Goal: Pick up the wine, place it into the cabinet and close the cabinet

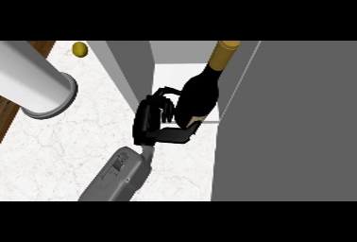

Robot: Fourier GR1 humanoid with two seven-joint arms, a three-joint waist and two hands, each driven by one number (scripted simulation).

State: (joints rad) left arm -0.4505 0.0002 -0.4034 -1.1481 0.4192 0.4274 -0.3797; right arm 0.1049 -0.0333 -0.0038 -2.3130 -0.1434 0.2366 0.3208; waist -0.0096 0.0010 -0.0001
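Observation:
The wine bottle (200,92) is dark with a gold-capped neck (225,54) that points away from me. My left hand (150,122) is shut on its lower body from the left, with fingers (165,94) curled over the far side and the thumb (182,134) under the near side. The bottle is in the opening of the grey cabinet, over its white inner floor (174,75), between the left wall (129,71) and the big grey panel (286,123) on the right. My right hand is nowhere in view.
A large white cylinder (35,80) lies at the upper left over the marble counter (63,142). A small yellow object (80,48) sits at the far edge. A brown wooden strip (8,118) runs along the left border.

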